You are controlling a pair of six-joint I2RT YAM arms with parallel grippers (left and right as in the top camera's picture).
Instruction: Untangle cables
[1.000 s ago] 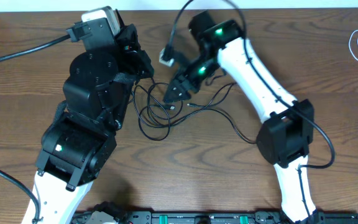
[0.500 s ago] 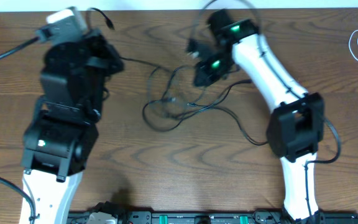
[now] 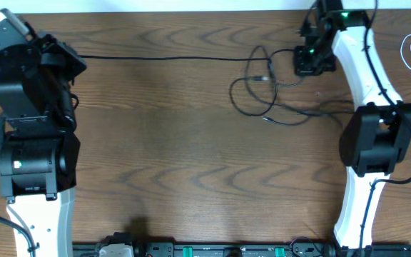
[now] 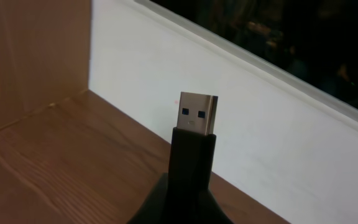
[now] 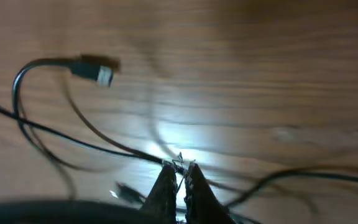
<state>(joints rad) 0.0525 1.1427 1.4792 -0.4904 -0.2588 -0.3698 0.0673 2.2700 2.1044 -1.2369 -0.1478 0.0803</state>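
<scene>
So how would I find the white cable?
Go to the far right edge of the wooden table, near the top. The white cable lies there in a small loop, alone, the only white one; the black cables tangle nearer the right arm.

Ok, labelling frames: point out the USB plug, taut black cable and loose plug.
USB plug (image 4: 197, 114): left wrist view, metal tip.
taut black cable (image 3: 163, 58): overhead, mid-span.
loose plug (image 5: 95, 67): right wrist view, dark body.
</scene>
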